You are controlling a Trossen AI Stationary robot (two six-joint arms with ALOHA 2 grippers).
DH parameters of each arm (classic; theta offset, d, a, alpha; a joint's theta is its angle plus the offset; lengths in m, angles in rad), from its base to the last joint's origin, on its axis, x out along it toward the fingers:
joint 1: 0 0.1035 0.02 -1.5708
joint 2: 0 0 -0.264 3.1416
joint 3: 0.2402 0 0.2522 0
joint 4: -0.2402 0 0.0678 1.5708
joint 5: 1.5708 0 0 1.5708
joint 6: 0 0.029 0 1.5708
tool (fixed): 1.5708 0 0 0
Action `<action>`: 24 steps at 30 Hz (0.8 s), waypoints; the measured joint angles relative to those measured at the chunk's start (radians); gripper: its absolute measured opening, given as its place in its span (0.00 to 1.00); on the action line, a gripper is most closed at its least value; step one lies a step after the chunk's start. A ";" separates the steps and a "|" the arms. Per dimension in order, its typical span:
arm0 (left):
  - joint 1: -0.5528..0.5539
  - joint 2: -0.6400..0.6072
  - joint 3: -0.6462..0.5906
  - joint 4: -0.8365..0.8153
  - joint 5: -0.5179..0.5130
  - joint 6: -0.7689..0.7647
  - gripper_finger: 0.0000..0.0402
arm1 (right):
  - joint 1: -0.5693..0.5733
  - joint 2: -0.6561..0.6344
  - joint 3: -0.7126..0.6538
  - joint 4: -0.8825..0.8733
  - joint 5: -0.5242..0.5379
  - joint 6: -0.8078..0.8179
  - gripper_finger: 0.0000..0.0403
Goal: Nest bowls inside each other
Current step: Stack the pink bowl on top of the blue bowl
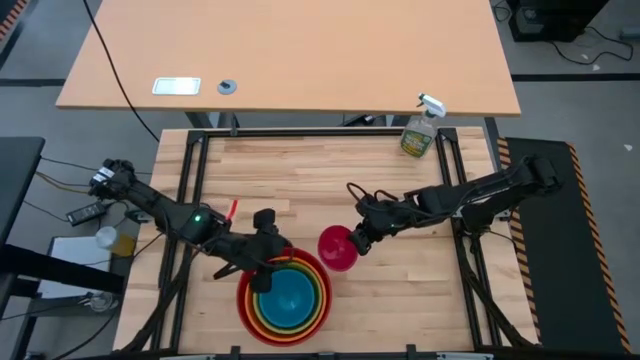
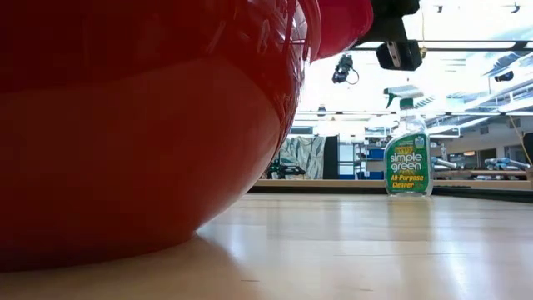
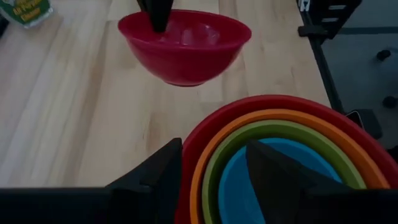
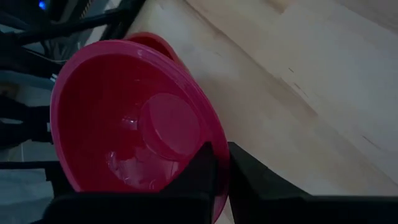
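1. Fingers on the right gripper (image 4: 221,163) are pinched tight on the rim of the pink bowl (image 1: 338,248), one inside and one outside the wall. From the left wrist camera you can see that bowl hanging clear above the wooden surface (image 1: 300,175), tilted a bit.
2. Left gripper (image 1: 266,272) has its fingers (image 3: 158,177) partly open, over the rim of the stacked bowls. Both fingers are up above the bowls, neither down inside.
3. So the stack is red bowl outermost, then orange bowl (image 3: 280,118), green bowl (image 3: 277,129) and blue bowl (image 1: 290,292) in the middle, all nested together near the front edge of the surface, left of center in the overhead shot.
4. Pink bowl is just beside the stack, up and to the right of it in the overhead view, close to the red rim, though I can't tell if they touch.
5. Low camera is mostly filled by the red bowl's side sitting on the wood.
6. Spray bottle (image 1: 420,128) of green cleaner stands upright at the far right corner, well apart from everything else.
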 joint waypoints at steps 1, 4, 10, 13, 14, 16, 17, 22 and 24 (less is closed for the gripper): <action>-0.009 0.000 0.000 0.000 -0.013 0.000 0.45 | 0.000 0.000 0.005 0.001 0.000 -0.001 0.08; -0.032 -0.006 0.000 -0.002 -0.043 -0.001 0.45 | 0.000 0.000 0.021 0.001 0.016 -0.007 0.08; -0.074 -0.034 0.000 -0.005 -0.104 -0.003 0.45 | 0.002 0.000 0.056 0.007 0.031 -0.011 0.08; -0.091 -0.048 0.000 -0.006 -0.146 -0.002 0.45 | 0.006 0.000 0.066 0.017 0.044 -0.011 0.08; -0.095 -0.050 0.000 -0.007 -0.156 -0.002 0.45 | 0.008 0.000 0.067 0.028 0.050 -0.011 0.08; -0.104 -0.054 0.000 -0.015 -0.161 0.000 0.45 | 0.016 0.001 0.067 0.048 0.060 -0.006 0.08; -0.105 -0.056 0.000 -0.015 -0.161 0.000 0.45 | 0.019 0.009 0.067 0.058 0.062 0.000 0.08; -0.110 -0.058 0.000 -0.017 -0.164 0.005 0.45 | 0.045 0.066 0.082 0.107 0.061 0.019 0.08; -0.114 -0.059 0.000 -0.019 -0.164 0.006 0.45 | 0.055 0.115 0.119 0.093 0.055 0.013 0.08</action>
